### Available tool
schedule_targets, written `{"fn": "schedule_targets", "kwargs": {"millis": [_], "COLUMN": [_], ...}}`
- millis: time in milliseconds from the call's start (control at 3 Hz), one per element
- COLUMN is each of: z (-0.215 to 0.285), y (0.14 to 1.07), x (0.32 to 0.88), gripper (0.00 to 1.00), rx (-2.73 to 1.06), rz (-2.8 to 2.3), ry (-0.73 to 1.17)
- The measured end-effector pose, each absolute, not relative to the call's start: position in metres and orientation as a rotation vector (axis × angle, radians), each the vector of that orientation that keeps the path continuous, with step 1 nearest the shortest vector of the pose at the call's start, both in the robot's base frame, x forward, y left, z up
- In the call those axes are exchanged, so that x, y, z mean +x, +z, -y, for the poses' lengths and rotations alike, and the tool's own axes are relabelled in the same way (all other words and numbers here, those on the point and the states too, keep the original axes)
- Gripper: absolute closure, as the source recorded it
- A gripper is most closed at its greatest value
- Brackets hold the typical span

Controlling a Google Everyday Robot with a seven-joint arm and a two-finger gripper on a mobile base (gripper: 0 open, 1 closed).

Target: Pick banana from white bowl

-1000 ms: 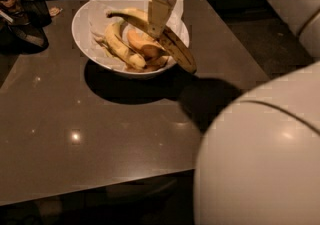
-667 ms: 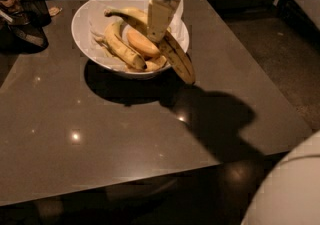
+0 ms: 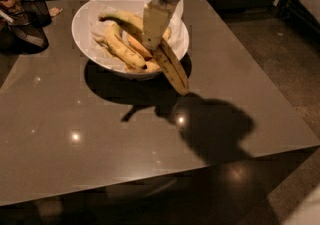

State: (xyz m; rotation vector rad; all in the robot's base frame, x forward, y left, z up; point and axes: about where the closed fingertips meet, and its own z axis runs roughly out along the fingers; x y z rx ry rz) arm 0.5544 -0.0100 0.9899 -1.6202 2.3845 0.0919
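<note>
My gripper (image 3: 156, 31) reaches down from the top over the right half of the white bowl (image 3: 85, 39). It is shut on the banana (image 3: 172, 69), long, yellow and brown-speckled. The banana hangs tilted from the fingers (image 3: 152, 24). Its lower end reaches out past the bowl's near right rim and hovers above the table. Its upper end is visible to the left of the fingers. The bowl is lined with white paper.
More bananas lie in the bowl: a pale yellow one (image 3: 122, 50) and an orange-yellow one (image 3: 137, 46). The dark brown table (image 3: 75, 139) is glossy. A black mesh holder (image 3: 27, 16) stands at its far left corner.
The held banana's lower end has swung further out over the bowl's near rim. The large white robot part in the right foreground has moved out of view.
</note>
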Motion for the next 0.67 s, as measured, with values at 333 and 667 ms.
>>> {"fn": "schedule_targets", "kwargs": {"millis": [333, 667], "z": [0.0056, 0.0017], "y": [0.9823, 0.9832], "x": [0.5078, 0.5134], "gripper": [1.00, 1.00], "rx": [-1.643, -1.628], "rz": [-2.434, -2.415], "ry": [0.165, 0.165]}}
